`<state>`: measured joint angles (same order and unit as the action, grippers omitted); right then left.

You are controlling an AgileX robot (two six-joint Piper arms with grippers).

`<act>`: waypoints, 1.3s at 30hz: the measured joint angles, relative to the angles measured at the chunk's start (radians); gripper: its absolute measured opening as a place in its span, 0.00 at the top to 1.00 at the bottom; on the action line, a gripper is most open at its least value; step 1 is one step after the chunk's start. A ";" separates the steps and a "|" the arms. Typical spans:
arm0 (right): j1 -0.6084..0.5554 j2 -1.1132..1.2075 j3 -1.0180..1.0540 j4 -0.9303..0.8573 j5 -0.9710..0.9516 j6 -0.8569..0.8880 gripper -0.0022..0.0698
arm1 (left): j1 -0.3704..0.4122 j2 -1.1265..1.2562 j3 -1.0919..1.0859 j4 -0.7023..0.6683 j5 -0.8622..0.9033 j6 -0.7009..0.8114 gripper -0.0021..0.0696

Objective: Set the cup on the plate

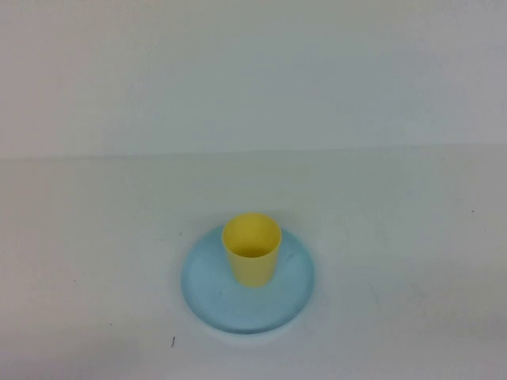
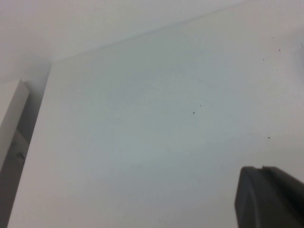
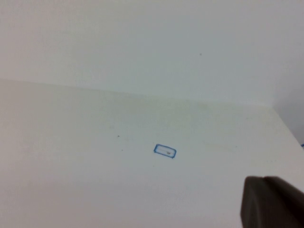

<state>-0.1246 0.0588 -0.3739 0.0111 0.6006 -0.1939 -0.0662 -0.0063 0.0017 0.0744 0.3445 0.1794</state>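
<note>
- Standing upright on the plate, the cup looks placed; nothing seems left.
- Left gripper and right gripper hang over bare table, away from both; both are shut on nothing.

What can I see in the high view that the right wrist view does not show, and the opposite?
Only the high view shows the yellow cup standing upright on the blue plate; neither arm appears there. Only the right wrist view shows a small blue-outlined rectangular mark on the table and a dark part of the right gripper at the picture's corner. The left gripper appears only in its own wrist view. Both views share the white table and pale wall behind.
</note>
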 joint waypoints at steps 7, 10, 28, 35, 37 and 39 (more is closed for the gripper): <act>-0.019 -0.067 0.179 -0.011 -0.180 0.018 0.97 | 0.000 0.000 0.000 0.000 0.000 0.000 0.97; -0.019 -0.069 0.273 0.029 -0.267 0.032 0.97 | 0.000 0.000 0.000 0.000 0.000 0.000 0.97; 0.153 -0.069 0.401 0.029 -0.247 0.034 0.97 | 0.000 0.000 0.000 0.000 0.000 0.000 0.97; 0.159 -0.070 0.401 0.029 -0.243 0.036 0.97 | 0.000 0.000 0.000 0.000 0.000 0.000 0.97; 0.159 -0.070 0.401 0.028 -0.243 0.036 0.97 | 0.000 0.000 0.000 0.000 0.000 0.000 0.97; 0.159 -0.070 0.401 0.028 -0.242 0.036 0.97 | 0.000 0.000 0.000 0.000 0.000 0.000 0.97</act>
<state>0.0349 -0.0110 0.0275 0.0392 0.3591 -0.1583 -0.0662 -0.0063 0.0017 0.0744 0.3445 0.1794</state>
